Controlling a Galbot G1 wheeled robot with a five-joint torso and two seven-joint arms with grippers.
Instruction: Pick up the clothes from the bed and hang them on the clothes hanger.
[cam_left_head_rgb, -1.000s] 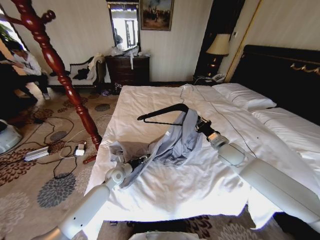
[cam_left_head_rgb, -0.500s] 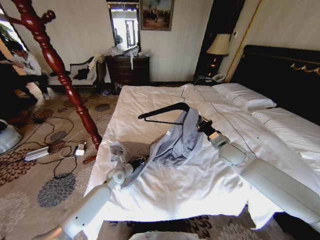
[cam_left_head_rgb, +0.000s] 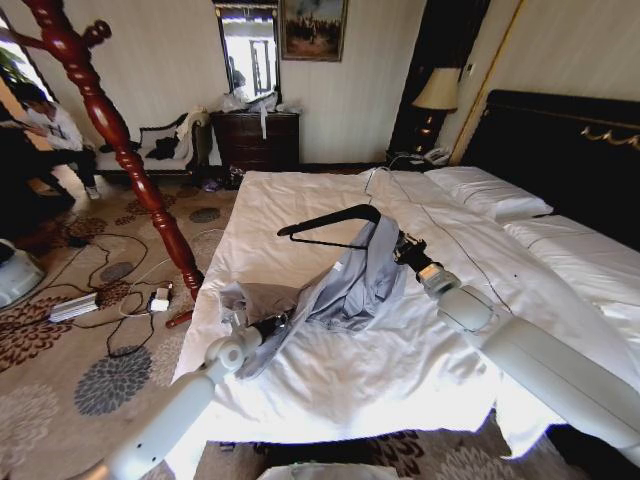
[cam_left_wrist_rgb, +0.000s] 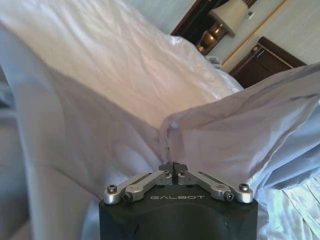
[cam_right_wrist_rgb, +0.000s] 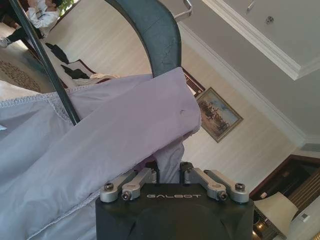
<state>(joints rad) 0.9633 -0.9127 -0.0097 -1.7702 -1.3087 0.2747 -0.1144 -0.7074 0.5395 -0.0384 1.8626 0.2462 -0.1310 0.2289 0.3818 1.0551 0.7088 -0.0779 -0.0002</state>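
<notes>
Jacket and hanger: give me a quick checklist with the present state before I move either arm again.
1. Left gripper shut on a fold of the jacket: ok.
2. Right gripper shut on the jacket at the hanger: ok.
3. One hanger shoulder under the fabric: ok.
4. Other hanger shoulder covered: not ok, bare.
5. Jacket clear of the bed: not ok, lower part lies on it.
6. Hanger hook free: cannot tell.

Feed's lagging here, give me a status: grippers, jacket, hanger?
Left gripper shut on jacket fabric, low over bed. Right gripper pinching jacket with hanger, raised. Jacket draped between both arms. Nothing blocking.
</notes>
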